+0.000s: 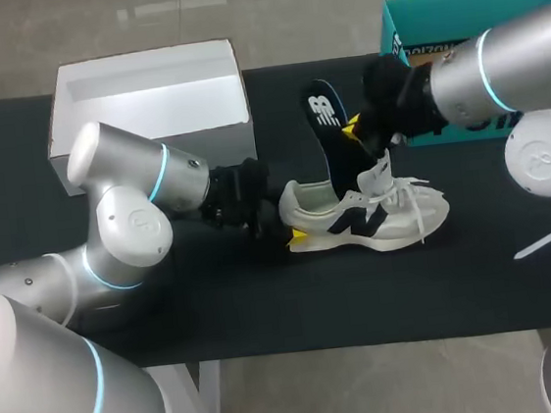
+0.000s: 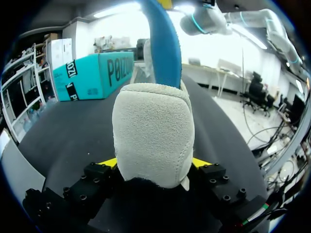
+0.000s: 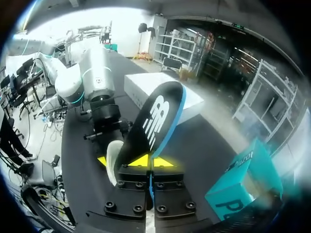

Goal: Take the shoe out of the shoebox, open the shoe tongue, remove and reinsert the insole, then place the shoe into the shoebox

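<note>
Shoe [image 1: 366, 222] mid-desk [image 1: 266, 306], well off edges, heel clamped by left pincer [image 1: 296, 236]; right pincer [image 1: 350, 131] pinches insole [image 1: 325, 112] at shoe's 12 o'clock.

From above and behind, we look down on the whole table [image 1: 218, 311]. Our left wrist camera sits hard against the heel of the shoe [image 2: 153, 133], facing the teal box [image 2: 92, 75]. Our right wrist camera faces along the insole [image 3: 153, 121] toward the white box [image 3: 138, 87]. All three views share shoe and insole.
</note>
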